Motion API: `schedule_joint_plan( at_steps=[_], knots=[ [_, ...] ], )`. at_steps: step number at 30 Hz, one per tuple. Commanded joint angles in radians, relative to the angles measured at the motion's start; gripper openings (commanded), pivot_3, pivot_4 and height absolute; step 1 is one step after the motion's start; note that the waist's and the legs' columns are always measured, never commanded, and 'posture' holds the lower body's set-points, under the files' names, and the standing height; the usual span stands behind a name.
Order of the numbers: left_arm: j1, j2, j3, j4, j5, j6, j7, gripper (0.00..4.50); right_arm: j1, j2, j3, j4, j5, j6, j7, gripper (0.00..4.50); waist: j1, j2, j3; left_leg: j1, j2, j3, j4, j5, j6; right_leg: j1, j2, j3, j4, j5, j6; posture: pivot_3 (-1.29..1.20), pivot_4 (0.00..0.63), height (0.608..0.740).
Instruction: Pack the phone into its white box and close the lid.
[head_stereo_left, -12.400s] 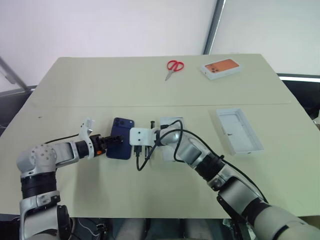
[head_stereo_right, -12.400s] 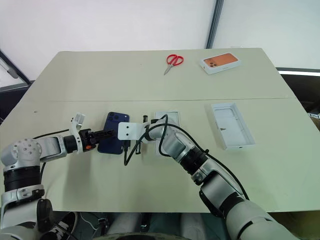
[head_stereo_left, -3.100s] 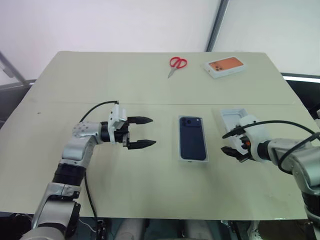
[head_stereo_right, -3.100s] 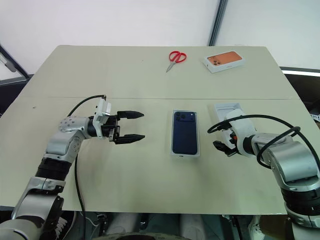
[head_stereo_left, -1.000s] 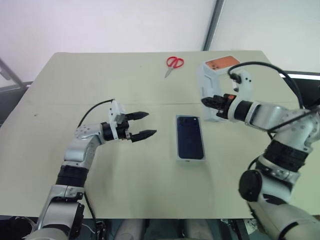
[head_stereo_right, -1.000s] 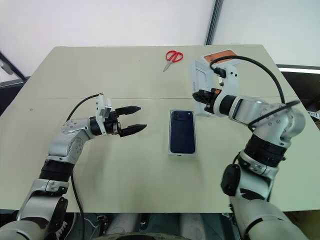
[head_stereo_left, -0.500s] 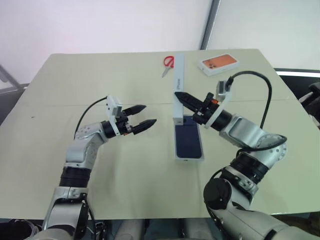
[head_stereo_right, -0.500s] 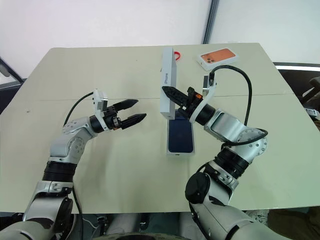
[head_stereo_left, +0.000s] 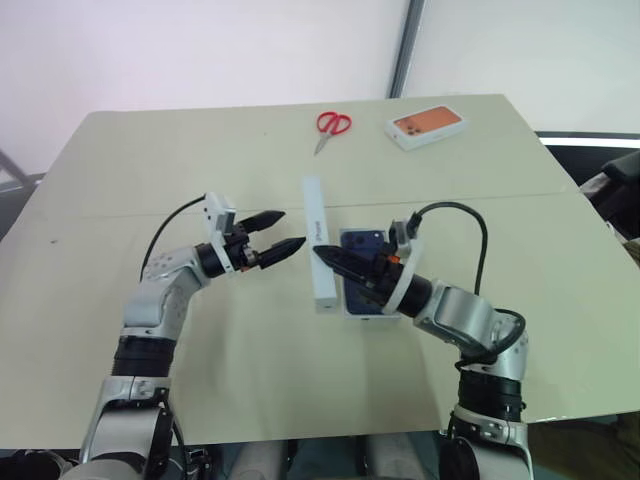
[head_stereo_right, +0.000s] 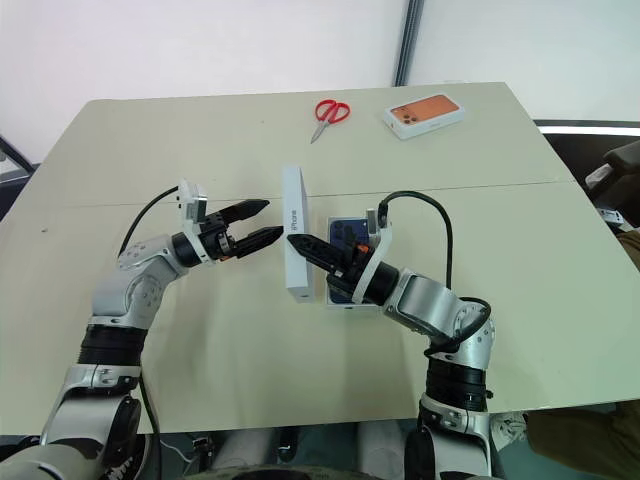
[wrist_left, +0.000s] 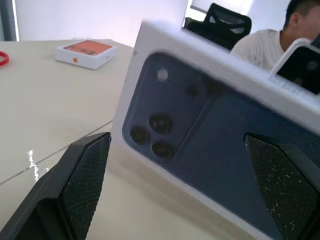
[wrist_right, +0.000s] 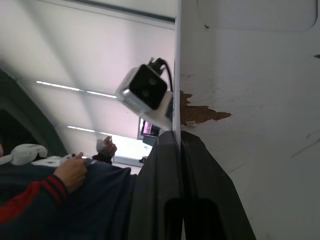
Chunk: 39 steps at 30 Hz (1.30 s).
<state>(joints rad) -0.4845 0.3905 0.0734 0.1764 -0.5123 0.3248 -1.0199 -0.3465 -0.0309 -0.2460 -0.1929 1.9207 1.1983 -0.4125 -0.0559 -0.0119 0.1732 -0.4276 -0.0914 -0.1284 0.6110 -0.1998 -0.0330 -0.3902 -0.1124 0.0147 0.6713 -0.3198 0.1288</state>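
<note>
Since a second earlier, the right gripper (head_stereo_right: 300, 243) had carried the lid (head_stereo_right: 295, 246) a little left and nearer over the middle of the table (head_stereo_left: 150, 160), beside the phone (head_stereo_left: 362, 242). Its fingers were clamped on one wall of the lid, which stood on edge, short end toward the camera, just left of the white box (head_stereo_left: 352, 310). The phone lay in that box, back up, partly hidden behind the right arm. The left gripper (head_stereo_left: 284, 231) had stayed where it was, fingers spread and holding nothing, its tips close to the lid's outer face. In the left wrist view that face, printed with a dark blue phone picture (wrist_left: 210, 135), stood between the two parted fingers (wrist_left: 82, 175). Red scissors (head_stereo_left: 330, 127) and a box with an orange phone picture (head_stereo_left: 426, 127) lay at the table's far edge. A person (wrist_left: 270, 37) sat beyond the table.
</note>
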Motion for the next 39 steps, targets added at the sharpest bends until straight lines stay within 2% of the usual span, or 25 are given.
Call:
schedule_joint_plan(
  at_steps=[1, 4, 5, 10, 15, 19, 23, 24, 31, 34, 39],
  knots=[
    [0.014, 0.001, -0.007, -0.057, -0.033, 0.028, -0.024, 4.25, 0.028, -0.06, 0.076, -0.023, 0.051, -0.065, 0.019, 0.0, 0.002, 0.0, 0.0, 0.0, 0.0, 0.0, 0.0, 0.0, 0.0, 0.0, 0.0, 0.0, 0.0, 0.0, 0.0, 0.0, 0.15, 0.74],
    [0.059, -0.001, -0.041, -0.101, -0.031, 0.047, -0.046, 3.31, 0.048, -0.118, 0.12, -0.015, 0.051, -0.104, 0.023, 0.0, 0.005, 0.0, 0.0, 0.0, 0.0, 0.001, 0.001, 0.0, 0.001, 0.001, 0.0, 0.0, -0.001, 0.0, 0.0, 0.0, 0.15, 0.74],
    [0.073, -0.003, -0.048, -0.118, -0.029, 0.051, -0.041, 2.68, 0.054, -0.137, 0.135, -0.015, 0.051, -0.116, 0.025, 0.0, 0.007, 0.0, 0.0, 0.0, 0.0, 0.001, 0.001, -0.001, 0.001, 0.001, 0.0, 0.0, -0.001, 0.0, 0.0, 0.0, 0.15, 0.74],
    [0.12, -0.009, -0.068, -0.179, -0.042, 0.067, -0.034, 0.12, 0.068, -0.201, 0.182, 0.001, 0.04, -0.172, 0.034, 0.0, 0.012, 0.0, 0.0, 0.0, 0.001, 0.001, 0.001, -0.001, 0.001, 0.001, 0.0, 0.001, -0.001, 0.0, 0.0, 0.0, 0.15, 0.74],
    [0.13, -0.041, -0.09, -0.193, -0.016, 0.046, 0.003, 0.05, 0.067, -0.237, 0.196, 0.013, 0.044, -0.208, 0.057, 0.0, 0.015, 0.0, 0.0, 0.0, 0.0, 0.001, 0.001, -0.001, 0.001, 0.001, 0.0, 0.001, -0.002, 0.0, 0.0, 0.0, 0.15, 0.74],
    [0.128, -0.064, -0.127, -0.179, 0.044, -0.006, 0.032, 0.0, 0.065, -0.263, 0.193, 0.034, 0.008, -0.235, 0.071, 1.32, 0.015, 0.0, 0.0, 0.0, 0.0, 0.001, 0.001, -0.001, 0.001, 0.002, 0.0, 0.001, -0.002, 0.0, 0.0, 0.0, 0.15, 0.74],
    [0.112, -0.092, -0.146, -0.177, 0.048, -0.008, 0.043, 0.0, 0.045, -0.322, 0.167, 0.022, -0.036, -0.242, 0.096, 3.48, 0.015, 0.0, 0.0, 0.0, 0.001, 0.002, 0.001, -0.001, 0.001, 0.002, 0.0, 0.001, -0.002, 0.0, 0.0, 0.0, 0.15, 0.74],
    [0.106, -0.1, -0.151, -0.171, 0.051, -0.01, 0.046, 0.0, 0.037, -0.369, 0.163, -0.004, -0.112, -0.232, 0.143, 3.93, 0.015, 0.0, 0.0, 0.0, 0.001, 0.002, 0.001, -0.001, 0.001, 0.002, 0.0, 0.001, -0.002, 0.0, 0.0, 0.0, 0.15, 0.74],
    [0.065, -0.167, -0.173, -0.113, 0.066, -0.023, 0.065, 0.0, 0.059, -0.593, 0.047, -0.045, -0.376, -0.26, 0.407, 3.93, 0.031, -0.001, 0.0, 0.0, 0.0, 0.003, 0.003, -0.002, 0.003, 0.003, 0.0, 0.0, -0.003, 0.0, 0.0, 0.0, 0.15, 0.74],
    [0.045, -0.205, -0.199, -0.074, 0.086, -0.048, 0.064, 0.0, 0.07, -0.624, -0.024, -0.026, -0.405, -0.283, 0.431, 3.93, 0.041, -0.001, 0.0, 0.0, 0.0, 0.004, 0.003, -0.002, 0.003, 0.003, -0.001, 0.0, -0.003, 0.0, 0.0, 0.0, 0.15, 0.74],
    [-0.002, -0.264, -0.225, -0.015, 0.101, -0.069, 0.065, 0.0, 0.115, -0.675, 0.02, -0.075, -0.702, -0.367, 0.561, 3.93, 0.041, -0.001, 0.0, 0.0, 0.0, 0.005, 0.004, -0.002, 0.004, 0.003, -0.001, 0.0, -0.003, 0.0, 0.001, 0.0, 0.15, 0.74]
  ],
)
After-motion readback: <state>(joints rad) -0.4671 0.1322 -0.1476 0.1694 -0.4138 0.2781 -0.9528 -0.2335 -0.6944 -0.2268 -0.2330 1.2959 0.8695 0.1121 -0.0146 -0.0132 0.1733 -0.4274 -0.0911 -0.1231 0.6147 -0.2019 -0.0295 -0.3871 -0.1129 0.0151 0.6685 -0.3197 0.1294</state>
